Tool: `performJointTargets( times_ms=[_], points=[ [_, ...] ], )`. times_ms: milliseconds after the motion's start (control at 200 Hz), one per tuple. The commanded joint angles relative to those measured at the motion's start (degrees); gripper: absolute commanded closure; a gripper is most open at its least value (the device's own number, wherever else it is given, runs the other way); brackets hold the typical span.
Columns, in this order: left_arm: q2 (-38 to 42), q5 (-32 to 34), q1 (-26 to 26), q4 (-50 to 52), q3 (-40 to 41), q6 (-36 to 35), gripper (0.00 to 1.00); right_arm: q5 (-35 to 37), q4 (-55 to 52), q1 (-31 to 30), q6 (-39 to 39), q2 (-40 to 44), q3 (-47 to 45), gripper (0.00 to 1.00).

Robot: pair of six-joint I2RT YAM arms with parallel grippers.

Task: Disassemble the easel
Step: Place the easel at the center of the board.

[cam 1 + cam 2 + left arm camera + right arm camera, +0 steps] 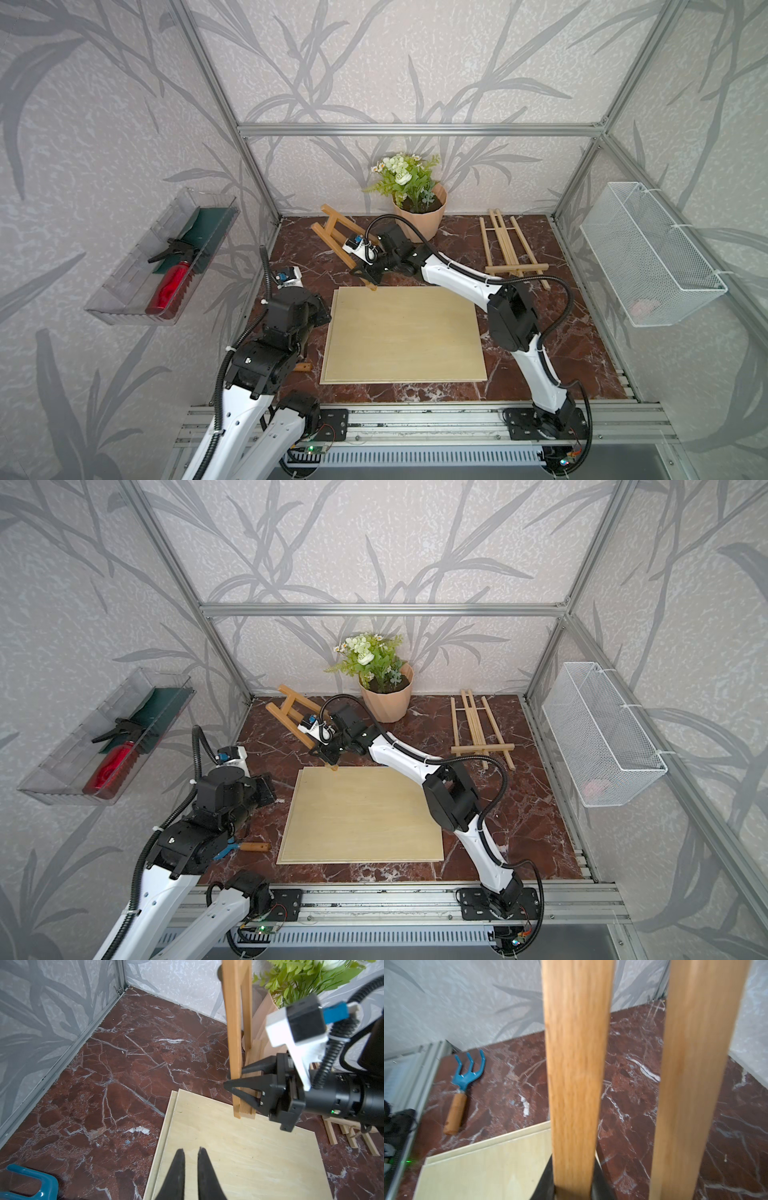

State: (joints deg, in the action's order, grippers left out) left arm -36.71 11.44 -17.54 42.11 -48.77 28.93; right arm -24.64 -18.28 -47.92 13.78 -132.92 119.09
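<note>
- A clear plastic bin hangs on the left wall. It holds a red spray bottle and a dark green cloth.
- The left gripper hovers over the near-left part of the plywood board. Its jaws are parted by a narrow gap with nothing between them.
- A blue hand rake with a wooden handle lies on the marble table just left of the board, near the left arm.
- The easel, of darker wood, is held tilted in the air. Its top leans toward the far-left corner, and one foot hangs above the board's far edge.
- The right gripper is clamped on the lower part of one easel leg, just above the board. In the right wrist view the fingers press that leg from both sides.
- A potted flower plant stands at the far wall, just right of the easel.
- A pale folded easel lies flat at the far right, well apart from the grippers.
- A white wire basket hangs on the right wall.
</note>
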Motion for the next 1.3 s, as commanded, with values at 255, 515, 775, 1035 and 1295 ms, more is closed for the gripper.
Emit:
performJointTargets(
  times_ms=[255, 515, 775, 1035, 1295],
  points=[
    [1.77, -2.85, 0.48, 0.29, 0.56, -1.42, 0.85, 9.87, -23.13, -1.06, 10.24, -19.83, 36.80, 1.00],
    [2.66, -3.70, 0.48, 0.02, 0.58, -1.42, 0.85, 13.43, -19.35, -1.21, 12.68, -21.60, 36.13, 1.00],
    [3.04, -4.32, 0.40, -0.03, 0.72, -1.39, 0.85, 17.86, -15.91, -1.30, 18.29, -25.98, 38.52, 1.00],
    [3.31, -4.59, 0.29, -0.27, 0.74, -1.34, 0.85, 19.02, -11.74, -1.38, 23.27, -27.69, 37.97, 1.00],
    [3.66, -4.67, 0.27, -0.27, 0.78, -1.36, 0.85, 20.06, -9.07, -1.36, 24.14, -30.23, 38.65, 0.91]
  ],
)
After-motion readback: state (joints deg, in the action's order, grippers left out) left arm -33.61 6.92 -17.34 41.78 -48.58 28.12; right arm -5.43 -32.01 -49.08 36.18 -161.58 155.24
